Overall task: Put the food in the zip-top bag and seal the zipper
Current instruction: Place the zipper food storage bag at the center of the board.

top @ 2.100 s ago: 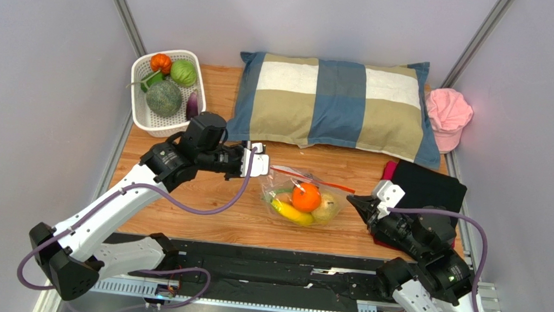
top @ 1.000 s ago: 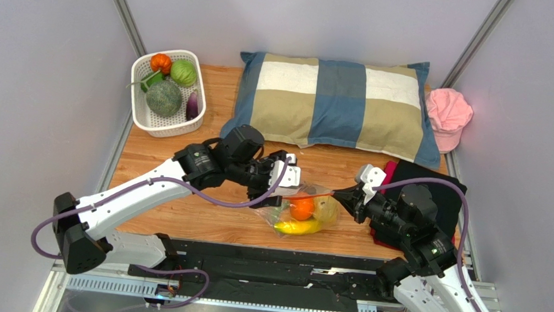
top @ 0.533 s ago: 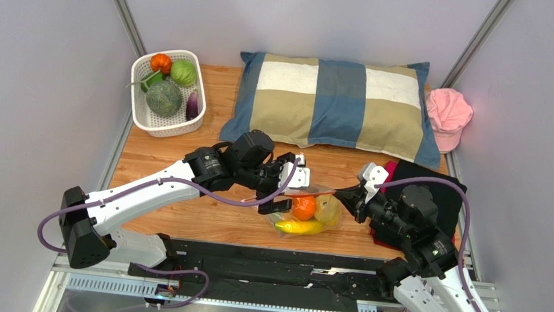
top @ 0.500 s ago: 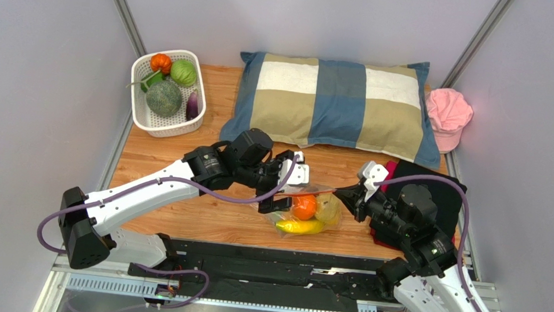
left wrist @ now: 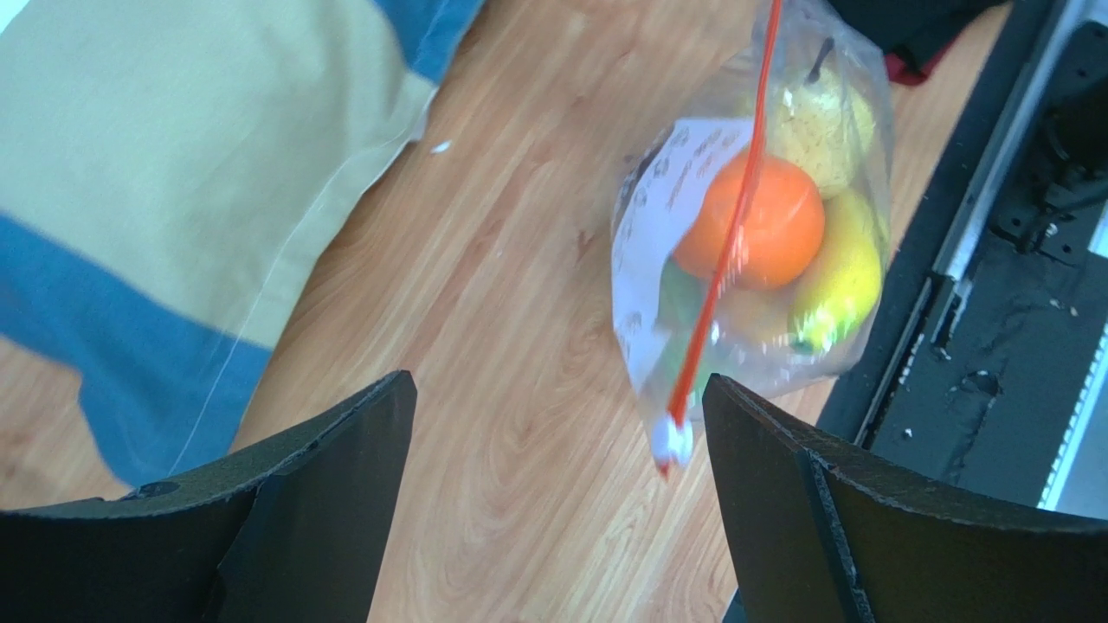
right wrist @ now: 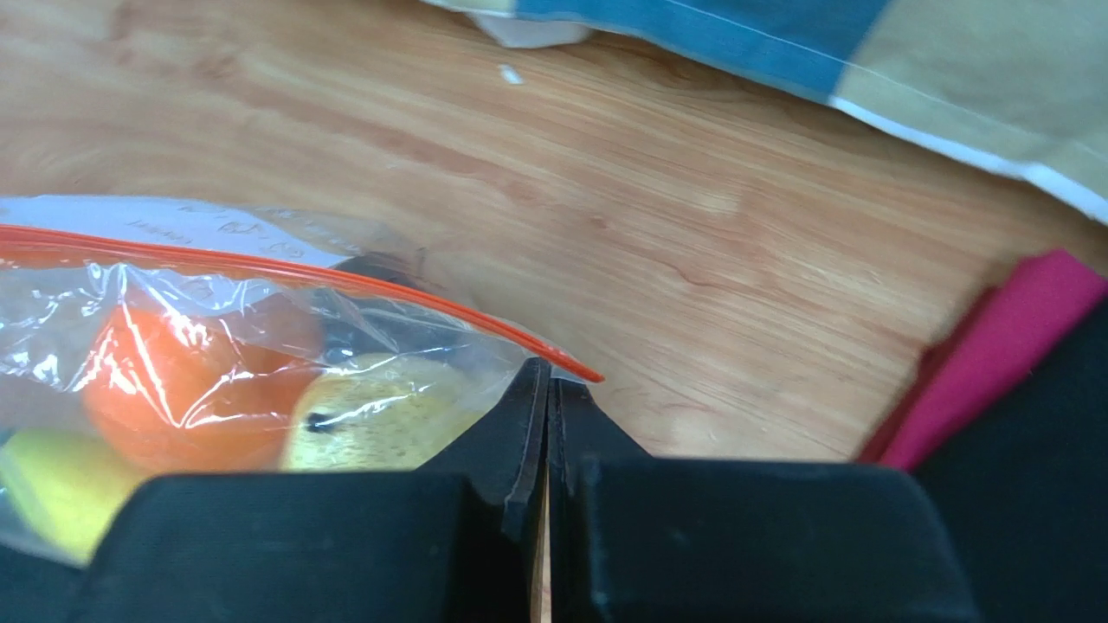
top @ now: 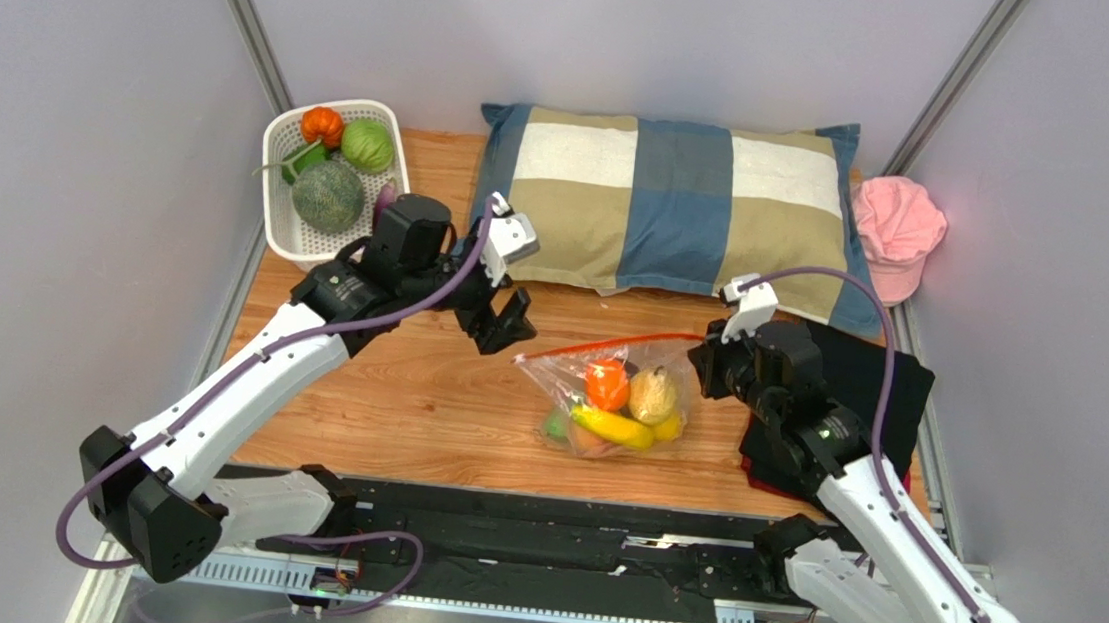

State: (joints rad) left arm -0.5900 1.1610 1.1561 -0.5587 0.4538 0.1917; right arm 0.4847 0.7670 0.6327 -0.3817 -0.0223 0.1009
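Observation:
The zip-top bag (top: 603, 400) lies on the wooden table, holding the food: an orange-red tomato (top: 604, 384), a tan pear (top: 651, 396), a yellow banana (top: 611, 427) and a green fruit (top: 554, 426). The zipper (top: 634, 340) runs as one thin orange-red line along the bag's top edge. My right gripper (top: 708, 367) is shut on the bag's right corner just below the zipper's end (right wrist: 572, 369). My left gripper (top: 507, 271) stands open and empty just off the bag's left corner. Its fingers (left wrist: 325, 467) are close to the zipper's left end.
A white basket (top: 275, 220) of vegetables stands at the back left. A checked pillow (top: 676, 202) lies along the back, with a pink cap (top: 897, 229) at the back right. A black cloth (top: 857, 376) over a red one lies beside my right arm.
My left gripper has let go of the bag's left end and pulled back a little, now open. My right gripper has drawn the bag's corner back.

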